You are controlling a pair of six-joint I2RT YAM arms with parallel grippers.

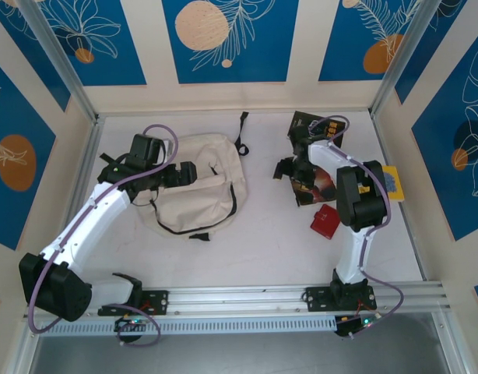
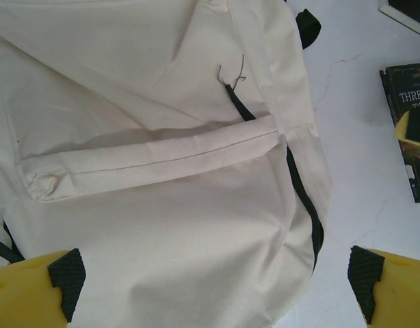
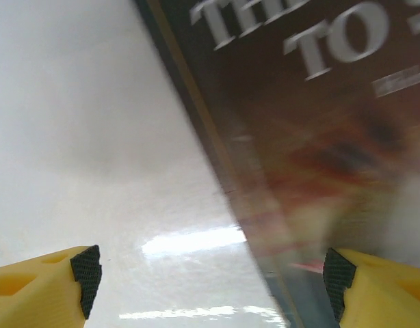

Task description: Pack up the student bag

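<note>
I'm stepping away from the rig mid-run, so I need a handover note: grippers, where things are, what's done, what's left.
Left gripper: open, above the bag, holding nothing.
Right gripper: open, straddling the edge of a book, no grip yet.
The bag lies centre-left on the table. The book, a red box and a yellow item lie to its right, outside it.
Done: nothing seen packed.
Left: grasp the book, put it in the bag, then probably the rest.
</note>
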